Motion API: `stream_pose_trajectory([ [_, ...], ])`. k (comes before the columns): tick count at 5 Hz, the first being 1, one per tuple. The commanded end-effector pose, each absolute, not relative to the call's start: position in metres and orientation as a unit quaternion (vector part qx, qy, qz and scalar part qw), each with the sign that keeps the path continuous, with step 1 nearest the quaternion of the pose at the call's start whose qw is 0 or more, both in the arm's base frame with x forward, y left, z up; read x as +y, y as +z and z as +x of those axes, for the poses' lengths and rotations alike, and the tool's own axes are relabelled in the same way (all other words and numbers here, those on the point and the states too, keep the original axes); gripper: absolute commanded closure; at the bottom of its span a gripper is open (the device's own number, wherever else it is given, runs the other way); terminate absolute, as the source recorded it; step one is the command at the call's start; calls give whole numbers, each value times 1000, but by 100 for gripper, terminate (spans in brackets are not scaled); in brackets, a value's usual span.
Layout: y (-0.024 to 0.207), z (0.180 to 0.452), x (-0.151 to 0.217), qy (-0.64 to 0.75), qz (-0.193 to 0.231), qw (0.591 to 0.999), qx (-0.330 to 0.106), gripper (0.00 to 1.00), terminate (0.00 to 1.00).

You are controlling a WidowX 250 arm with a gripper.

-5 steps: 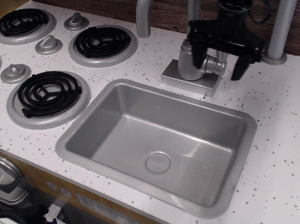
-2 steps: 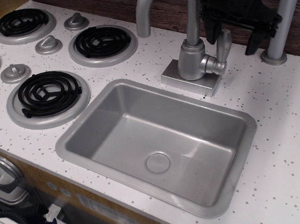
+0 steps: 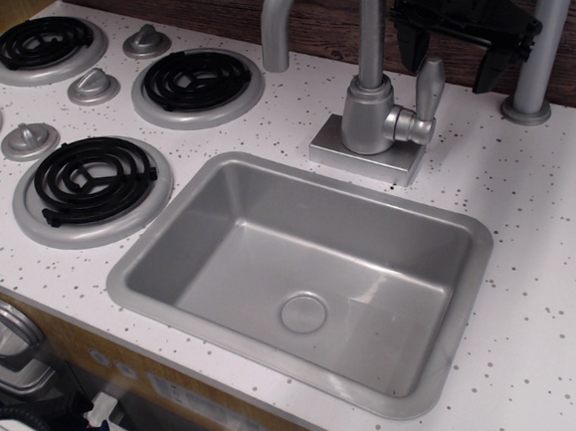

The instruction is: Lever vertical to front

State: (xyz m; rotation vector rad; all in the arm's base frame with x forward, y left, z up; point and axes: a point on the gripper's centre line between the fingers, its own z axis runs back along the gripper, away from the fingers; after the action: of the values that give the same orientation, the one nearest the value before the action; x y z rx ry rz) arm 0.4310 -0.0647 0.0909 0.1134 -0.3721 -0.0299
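Nearest, along the bottom left edge, a wooden cabinet front (image 3: 37, 325) with a silver handle (image 3: 8, 332) drops away below the white speckled counter (image 3: 563, 284). Set into the counter's middle is the grey rectangular sink (image 3: 169, 220), its rim raised slightly above the surface and a round drain (image 3: 303, 312) in its floor. Bare counter lies to the sink's right and along its near edge.

To the left stand coiled black burners (image 3: 92, 178) in silver rings, with small round stove knobs (image 3: 93, 86) between them, reaching back to the far left corner.

Just behind the sink's far rim sits the faucet base (image 3: 368, 119) on a square plate, the gooseneck spout (image 3: 301, 0) arching up and leftward. The lever (image 3: 427, 90) stands upright at the base's right side, joined by a short pivot, its paddle end pointing up.

Farther back and above, the black gripper (image 3: 454, 38) hangs just over and behind the lever's top, its two fingers spread wide and holding nothing; whether a finger grazes the lever cannot be told. To its right a grey post (image 3: 543, 36) rises from the counter before the dark wood back wall (image 3: 202, 8).
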Motion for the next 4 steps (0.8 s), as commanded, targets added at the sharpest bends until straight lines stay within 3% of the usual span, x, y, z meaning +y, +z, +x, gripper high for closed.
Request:
stream_pose_trajectory([
  [1, 104, 440, -60, 2, 50, 977, -206, 100, 0],
  [3, 99, 430, -58, 32, 60, 979, -193, 100, 0],
  [4, 104, 409, -61, 52, 72, 980, -178, 100, 0],
])
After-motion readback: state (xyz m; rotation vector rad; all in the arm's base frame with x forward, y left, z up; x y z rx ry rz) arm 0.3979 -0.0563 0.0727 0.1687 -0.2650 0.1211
